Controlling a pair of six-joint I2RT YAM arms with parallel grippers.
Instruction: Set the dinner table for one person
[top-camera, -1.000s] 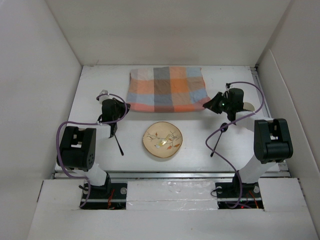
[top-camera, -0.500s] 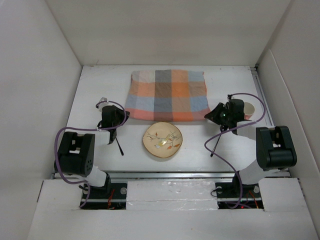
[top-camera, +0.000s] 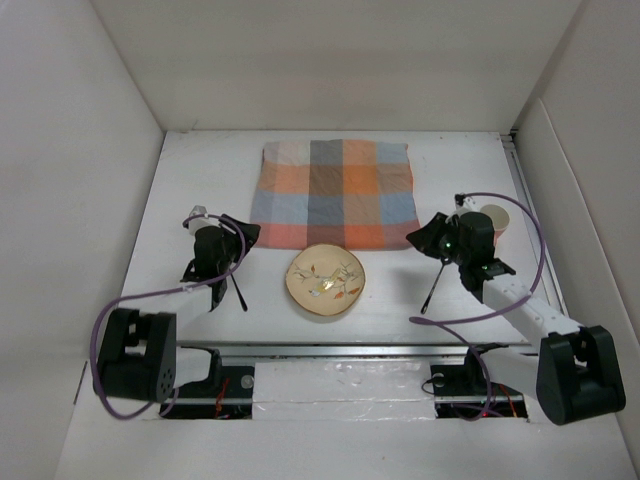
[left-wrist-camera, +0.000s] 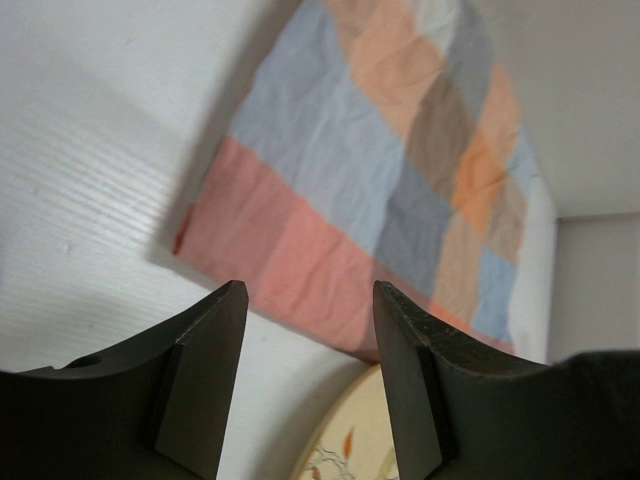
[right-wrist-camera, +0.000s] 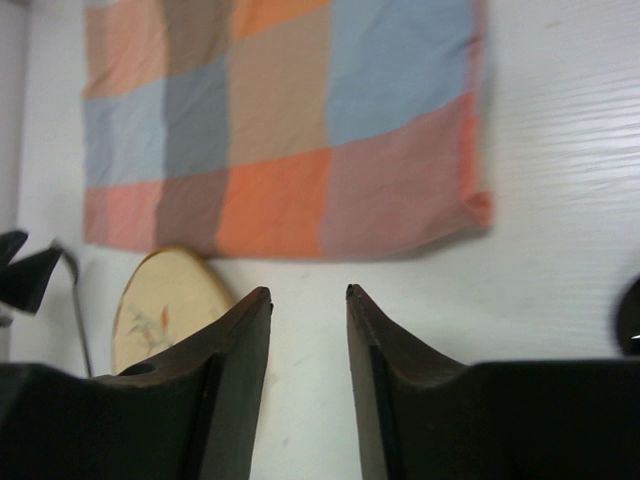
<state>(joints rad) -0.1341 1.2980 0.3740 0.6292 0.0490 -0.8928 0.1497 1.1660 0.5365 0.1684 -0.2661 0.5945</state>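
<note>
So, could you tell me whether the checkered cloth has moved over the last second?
Yes. The checkered cloth has spread toward the plate: its near edge, earlier well short of the plate, now reaches the plate's far rim.

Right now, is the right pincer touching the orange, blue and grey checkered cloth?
Apart. The right wrist view shows bare white tabletop between the right pincer and the checkered cloth.
</note>
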